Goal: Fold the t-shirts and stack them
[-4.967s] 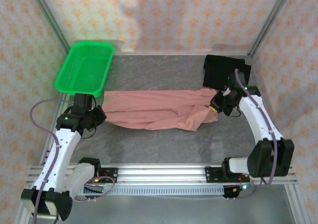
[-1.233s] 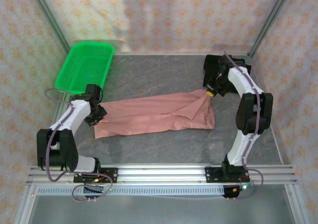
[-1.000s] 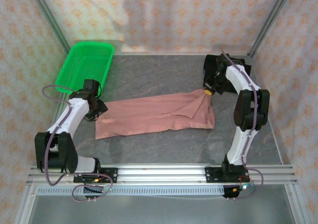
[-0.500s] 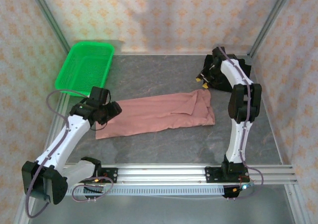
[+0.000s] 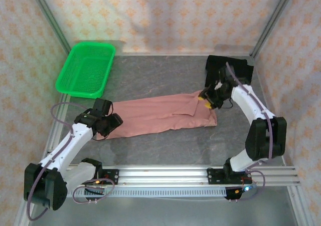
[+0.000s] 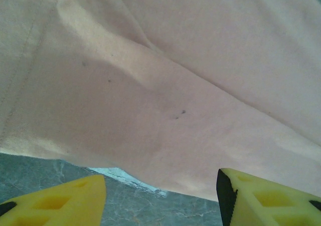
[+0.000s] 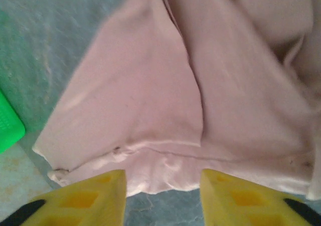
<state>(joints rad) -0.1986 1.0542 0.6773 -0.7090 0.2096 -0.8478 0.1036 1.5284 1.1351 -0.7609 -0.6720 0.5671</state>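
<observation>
Now, at the left end of the dusty salmon-pink cloth t-shirt, which lies as a long band across the middle of the grey table, your left gripper hovers with jaws half parted and empty. Expect light, limp cloth that sags and slides, so pinch it at hem corners. At the right end your right gripper hangs partly open over the hem, holding nothing, with the plain black folded t-shirt just behind it.
</observation>
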